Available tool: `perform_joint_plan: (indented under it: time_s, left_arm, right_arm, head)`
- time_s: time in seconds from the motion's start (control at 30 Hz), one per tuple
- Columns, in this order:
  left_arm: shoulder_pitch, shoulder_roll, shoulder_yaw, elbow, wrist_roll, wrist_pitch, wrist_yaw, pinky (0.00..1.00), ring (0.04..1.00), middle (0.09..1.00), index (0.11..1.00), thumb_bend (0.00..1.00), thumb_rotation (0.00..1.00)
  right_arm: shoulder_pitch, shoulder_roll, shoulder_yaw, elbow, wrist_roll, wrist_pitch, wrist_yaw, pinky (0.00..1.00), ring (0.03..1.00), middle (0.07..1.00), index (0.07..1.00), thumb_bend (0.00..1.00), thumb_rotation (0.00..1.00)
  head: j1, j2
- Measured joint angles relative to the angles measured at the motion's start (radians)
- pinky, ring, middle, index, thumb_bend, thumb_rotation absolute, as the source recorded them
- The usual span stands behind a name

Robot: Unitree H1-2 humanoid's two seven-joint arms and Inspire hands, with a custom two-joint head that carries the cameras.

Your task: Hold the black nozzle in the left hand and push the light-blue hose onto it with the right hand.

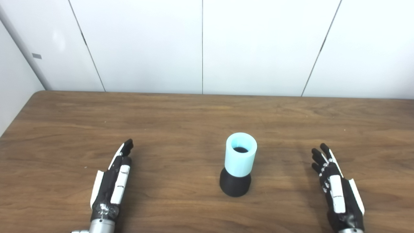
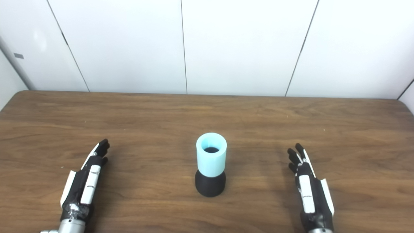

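Note:
The light-blue hose (image 1: pixel 240 155), a short wide tube, stands upright on top of the black nozzle (image 1: pixel 235 185), whose flared base rests on the wooden table (image 1: pixel 181 123). A dark tip of the nozzle shows inside the hose's open top. My left hand (image 1: pixel 113 179) lies open near the table's front left, well to the left of the pair and holding nothing. My right hand (image 1: pixel 334 186) is open at the front right, fingers stretched forward, about the same distance away on the other side. Neither hand touches the hose or the nozzle.
White wall panels (image 1: pixel 200 45) rise behind the table's far edge. Bare brown tabletop surrounds the hose and nozzle on all sides.

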Motion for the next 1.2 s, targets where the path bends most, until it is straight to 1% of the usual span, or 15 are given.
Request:
perform_joint_plan:
  time_s: [0.13, 0.3, 0.47, 0.53, 0.63, 0.7, 0.9, 0.97, 1.03, 1.2]
  left_arm:
    - [0.0, 0.0, 0.0, 0.0, 0.0, -0.001, 0.0, 1.0, 0.988, 0.956, 0.948, 0.49, 0.85]
    - [0.0, 0.0, 0.0, 0.0, 0.0, 0.0, 0.0, 1.0, 0.991, 0.958, 0.953, 0.48, 0.85]
    - [0.0, 0.0, 0.001, 0.0, -0.005, 0.001, -0.002, 1.0, 0.99, 0.957, 0.953, 0.46, 0.85]
    - [0.0, 0.0, 0.001, 0.0, -0.005, 0.001, -0.002, 1.0, 0.99, 0.956, 0.952, 0.46, 0.85]
    - [0.0, 0.001, 0.001, 0.001, -0.006, -0.001, -0.002, 1.0, 0.989, 0.956, 0.953, 0.47, 0.87]
    - [0.0, 0.001, 0.002, 0.0, -0.007, 0.001, -0.002, 1.0, 0.99, 0.956, 0.954, 0.45, 0.88]
    - [0.0, 0.003, 0.006, 0.0, -0.009, 0.003, -0.006, 1.0, 0.986, 0.951, 0.953, 0.43, 0.9]
    - [0.0, 0.004, 0.007, 0.0, -0.008, 0.005, -0.007, 1.0, 0.984, 0.95, 0.952, 0.44, 0.9]
    - [0.0, 0.004, 0.008, 0.0, -0.008, 0.006, -0.009, 1.0, 0.981, 0.949, 0.951, 0.43, 0.9]
    - [-0.001, 0.006, 0.014, 0.0, -0.008, 0.008, -0.014, 0.99, 0.977, 0.949, 0.952, 0.4, 0.89]
  right_arm:
    - [0.0, 0.0, 0.001, 0.001, -0.003, -0.004, 0.0, 0.93, 0.946, 0.918, 0.966, 0.57, 1.0]
    - [0.0, 0.0, 0.001, 0.001, -0.005, -0.006, 0.0, 0.94, 0.949, 0.922, 0.967, 0.58, 1.0]
    - [0.0, 0.0, 0.002, 0.001, -0.005, -0.006, -0.001, 0.93, 0.949, 0.923, 0.965, 0.58, 1.0]
    - [0.0, 0.001, 0.002, 0.001, -0.005, -0.006, -0.001, 0.93, 0.949, 0.921, 0.962, 0.58, 1.0]
    - [0.0, 0.001, 0.004, 0.001, -0.009, -0.006, -0.002, 0.92, 0.947, 0.922, 0.958, 0.59, 1.0]
    - [0.0, 0.003, 0.007, 0.0, -0.023, -0.005, -0.005, 0.91, 0.941, 0.916, 0.954, 0.6, 1.0]
    - [0.001, 0.008, 0.011, -0.004, -0.051, 0.001, -0.016, 0.9, 0.926, 0.907, 0.946, 0.57, 1.0]
    - [0.001, 0.009, 0.012, -0.005, -0.055, 0.001, -0.019, 0.89, 0.923, 0.904, 0.944, 0.56, 1.0]
    - [0.001, 0.01, 0.013, -0.005, -0.062, 0.002, -0.023, 0.88, 0.919, 0.9, 0.941, 0.57, 1.0]
    - [0.001, 0.012, 0.015, -0.008, -0.071, 0.004, -0.034, 0.88, 0.919, 0.897, 0.938, 0.54, 1.0]
  head:
    - [0.0, 0.0]
    - [0.0, 0.0]
    - [-0.011, 0.009]
    - [-0.02, 0.017]
    - [-0.049, 0.029]
    - [-0.054, 0.031]
    - [-0.077, 0.04]
    - [-0.081, 0.043]
    - [-0.086, 0.044]
    - [-0.1, 0.057]
